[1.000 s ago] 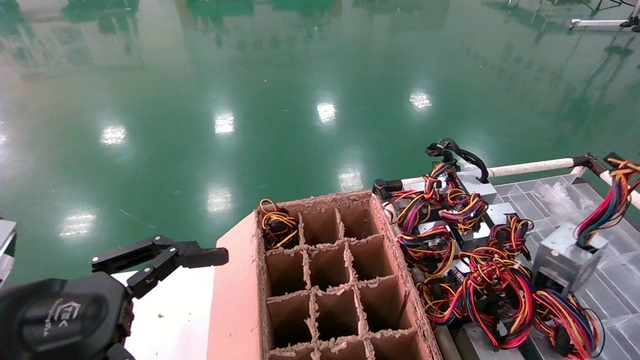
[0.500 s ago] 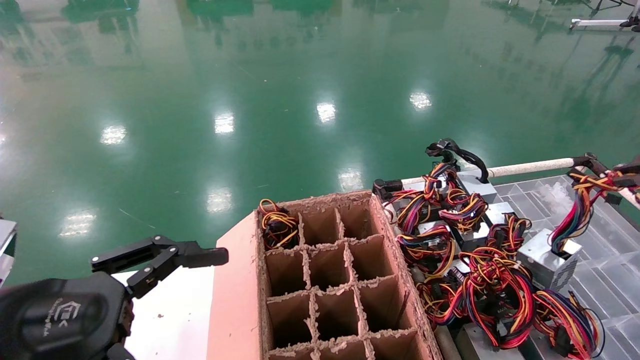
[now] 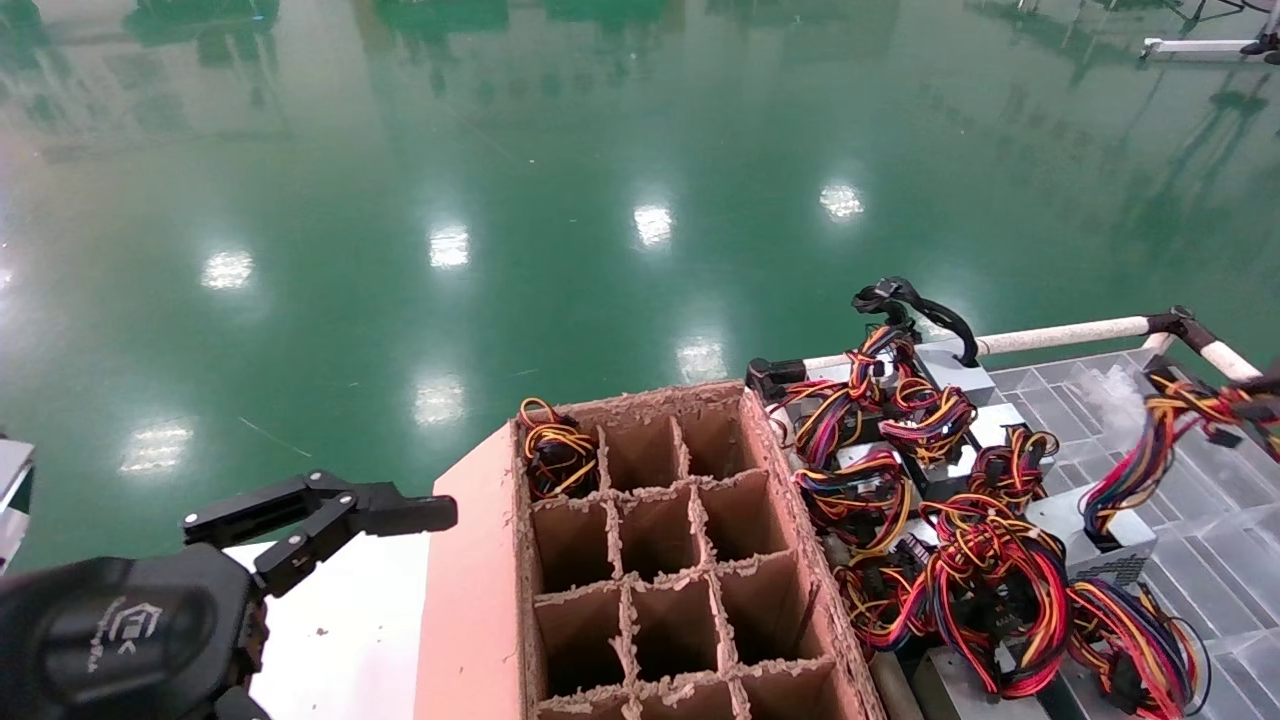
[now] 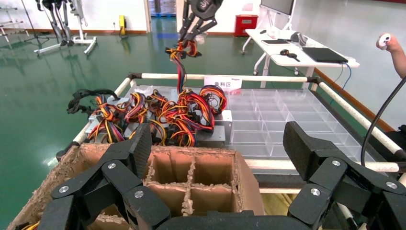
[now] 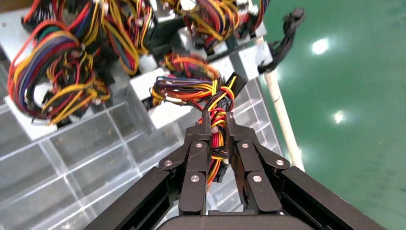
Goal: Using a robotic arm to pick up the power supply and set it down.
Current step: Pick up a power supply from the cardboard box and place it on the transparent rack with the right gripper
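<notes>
— What carries everything in front of you?

— To my right I see a cart [image 3: 1215,560] whose bed is a clear plastic grid of compartments, with a white padded rail [image 3: 1060,333] round its edge.

— And on it?

— A heap of grey power supplies [image 3: 960,475] with tangled red, yellow, orange and purple wires, crowded at the end nearest the carton [image 3: 660,560]. The power supply [image 3: 1100,530] whose wires my right pincer [image 5: 218,128] grips rests at the heap's edge, tilted.

— The carton?

— Brown cardboard with grid dividers, just beside the cart on a white surface [image 3: 350,640]. Below all of it lies glossy green floor [image 3: 500,200].
</notes>
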Available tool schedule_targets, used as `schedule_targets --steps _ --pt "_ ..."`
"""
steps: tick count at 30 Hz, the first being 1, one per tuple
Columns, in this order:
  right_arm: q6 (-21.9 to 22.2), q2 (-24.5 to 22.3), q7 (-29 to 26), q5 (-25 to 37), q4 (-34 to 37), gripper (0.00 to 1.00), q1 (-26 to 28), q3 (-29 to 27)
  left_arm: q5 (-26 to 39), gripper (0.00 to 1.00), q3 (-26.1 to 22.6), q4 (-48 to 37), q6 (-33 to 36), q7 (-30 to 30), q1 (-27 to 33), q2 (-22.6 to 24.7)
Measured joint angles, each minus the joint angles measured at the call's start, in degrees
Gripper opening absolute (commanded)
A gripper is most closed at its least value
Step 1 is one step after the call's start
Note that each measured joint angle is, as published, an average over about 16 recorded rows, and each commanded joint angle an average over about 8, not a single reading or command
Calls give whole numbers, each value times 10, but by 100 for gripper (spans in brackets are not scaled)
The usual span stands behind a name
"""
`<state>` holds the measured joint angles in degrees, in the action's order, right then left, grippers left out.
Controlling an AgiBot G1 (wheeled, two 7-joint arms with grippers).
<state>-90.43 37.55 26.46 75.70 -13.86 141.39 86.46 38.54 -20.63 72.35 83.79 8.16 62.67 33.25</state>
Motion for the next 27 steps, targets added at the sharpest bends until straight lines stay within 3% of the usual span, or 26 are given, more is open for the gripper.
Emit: schedule_targets --steps 13,27 --pt "-6 -12 8 33 -17 0 46 48 0 100 0 0 0 0 0 0" --pt "-4 -19 16 14 -68 0 63 92 0 100 0 0 0 0 0 0"
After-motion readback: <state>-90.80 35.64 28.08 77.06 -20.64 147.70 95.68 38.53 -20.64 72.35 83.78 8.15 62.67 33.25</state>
